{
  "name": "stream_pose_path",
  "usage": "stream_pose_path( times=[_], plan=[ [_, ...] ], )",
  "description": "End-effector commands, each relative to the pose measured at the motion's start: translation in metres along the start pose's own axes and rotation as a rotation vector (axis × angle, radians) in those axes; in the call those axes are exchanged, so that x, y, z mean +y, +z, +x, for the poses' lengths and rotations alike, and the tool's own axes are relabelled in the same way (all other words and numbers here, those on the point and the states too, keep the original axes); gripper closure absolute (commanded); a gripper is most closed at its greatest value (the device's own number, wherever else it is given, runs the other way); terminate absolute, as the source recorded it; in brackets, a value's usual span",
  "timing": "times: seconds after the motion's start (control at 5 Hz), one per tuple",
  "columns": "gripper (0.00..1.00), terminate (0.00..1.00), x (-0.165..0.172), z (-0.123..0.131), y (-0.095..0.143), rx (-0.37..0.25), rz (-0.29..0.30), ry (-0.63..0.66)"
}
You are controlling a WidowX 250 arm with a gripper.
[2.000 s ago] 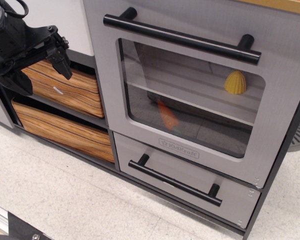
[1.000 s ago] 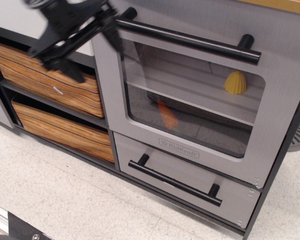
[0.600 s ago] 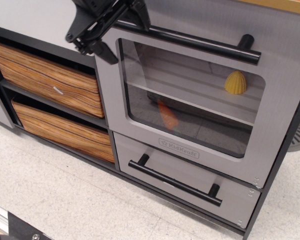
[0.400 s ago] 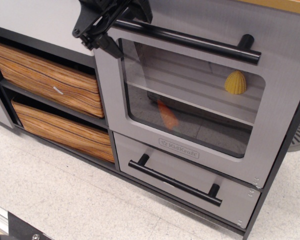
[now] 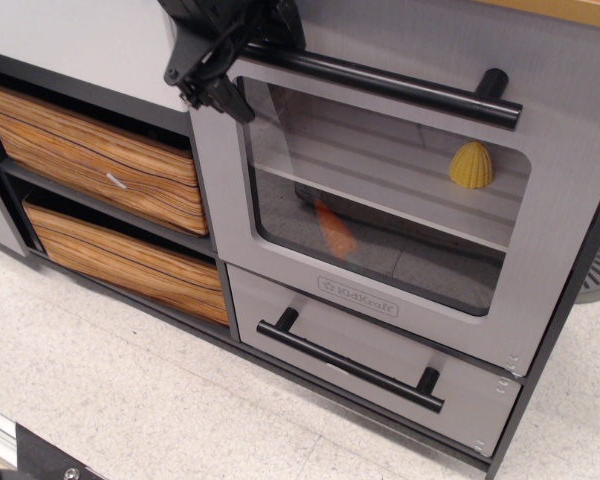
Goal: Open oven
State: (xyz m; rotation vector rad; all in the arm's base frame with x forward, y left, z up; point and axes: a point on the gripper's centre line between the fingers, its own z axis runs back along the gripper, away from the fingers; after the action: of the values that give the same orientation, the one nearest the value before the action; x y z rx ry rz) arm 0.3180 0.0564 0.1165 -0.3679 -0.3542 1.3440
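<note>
1. The one text that can be read is the embossed brand "KidKraft", set in a small raised rectangle on the grey door of the oven, just below the window.
2. No other words, numbers or signs can be read.

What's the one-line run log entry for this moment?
phase: reaching | black gripper: at left end of long black bar handle, grasp unclear | brushed-grey windowed oven door: closed
</note>
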Motion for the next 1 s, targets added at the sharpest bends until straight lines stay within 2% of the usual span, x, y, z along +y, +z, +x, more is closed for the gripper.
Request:
stream_pose_path(
  times=[0.0,0.2,0.4,0.6,0.8],
  plan=[
    [0.00,0.00,0.018,0.006,0.001,-0.015,0.022,-0.078],
    [0.00,0.00,0.029,0.005,0.012,0.013,0.022,-0.106],
    [0.00,0.00,0.036,0.005,0.022,0.008,-0.014,-0.146],
    [0.00,0.00,0.036,0.005,0.033,0.031,-0.023,-0.198],
    [0.00,0.00,0.034,0.010,0.057,0.059,-0.067,-0.231]
  ],
)
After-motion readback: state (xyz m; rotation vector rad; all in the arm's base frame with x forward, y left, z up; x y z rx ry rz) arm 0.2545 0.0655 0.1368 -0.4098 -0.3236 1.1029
